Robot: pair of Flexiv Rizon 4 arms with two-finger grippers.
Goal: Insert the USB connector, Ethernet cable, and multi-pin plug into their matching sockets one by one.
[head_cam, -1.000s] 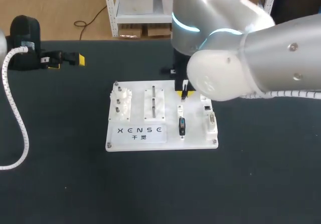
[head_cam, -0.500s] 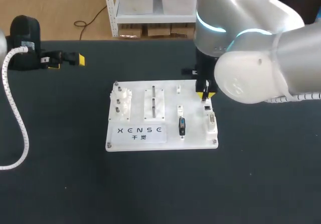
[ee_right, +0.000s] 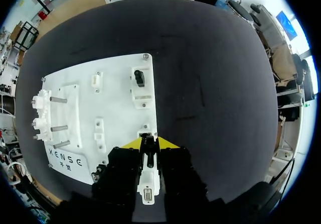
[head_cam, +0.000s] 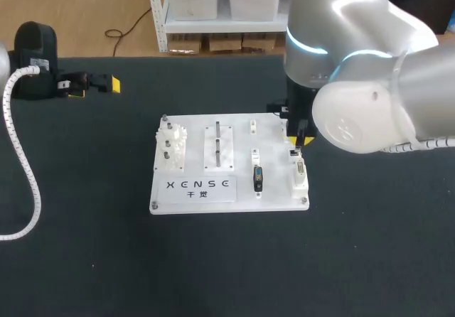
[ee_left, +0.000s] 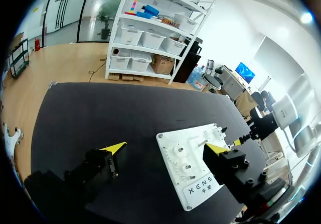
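Head view: the right gripper (head_cam: 298, 141) is hanging over the right edge of the board (head_cam: 277, 189), pointing down. The left gripper (head_cam: 99, 84) is sitting well to the left of the board. Left wrist view: the left gripper's fingers are standing wide apart and holding nothing, with the board ahead of them. Right wrist view: the right gripper is clamping a black connector (ee_right: 148, 179) directly above the board's right edge.

The black worktop (head_cam: 227, 274) is flat and dull. Its far edge runs straight across at 12 o'clock.
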